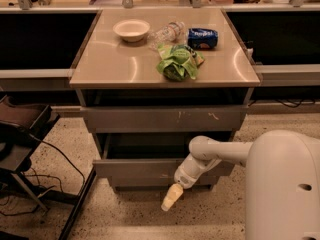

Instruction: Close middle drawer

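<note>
Middle drawer point(140, 168) plain grey, pulled open, end effector point(170, 198) below its front, grip unclear

One camera looks from high up, facing forward and down at the grey-beige metal cabinet point(120, 66) from middling range; the robot's rounded white body point(285, 184) crowds the lower right corner, nearest the lens; the pale yellow gripper point(171, 197) hangs at bottom centre, just below the flat front of the wide, shallow grey-beige middle drawer point(140, 168).
</note>
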{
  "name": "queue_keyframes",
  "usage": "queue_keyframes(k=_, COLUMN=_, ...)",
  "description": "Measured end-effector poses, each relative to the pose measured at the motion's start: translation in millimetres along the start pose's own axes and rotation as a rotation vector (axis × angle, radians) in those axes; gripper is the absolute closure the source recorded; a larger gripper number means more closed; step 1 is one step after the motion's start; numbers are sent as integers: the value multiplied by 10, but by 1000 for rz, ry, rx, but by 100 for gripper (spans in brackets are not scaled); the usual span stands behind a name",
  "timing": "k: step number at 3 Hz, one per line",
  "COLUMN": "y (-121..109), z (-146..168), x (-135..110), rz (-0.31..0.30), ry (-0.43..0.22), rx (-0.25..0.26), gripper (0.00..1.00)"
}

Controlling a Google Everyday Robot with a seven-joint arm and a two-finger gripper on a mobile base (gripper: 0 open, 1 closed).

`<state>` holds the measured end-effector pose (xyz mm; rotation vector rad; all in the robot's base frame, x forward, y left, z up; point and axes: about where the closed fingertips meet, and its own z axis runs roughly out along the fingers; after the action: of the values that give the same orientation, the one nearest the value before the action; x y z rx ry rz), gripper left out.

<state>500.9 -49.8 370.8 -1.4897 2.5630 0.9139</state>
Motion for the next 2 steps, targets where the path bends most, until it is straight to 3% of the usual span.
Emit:
queue_keyframes(k=1, y=0, z=0, x=0, rz=0, ry=0, rx=0, gripper=0)
queue_keyframes(k=2, y=-115, z=-58, x=-71, rz=32, ry=-53, rx=75, gripper=0)
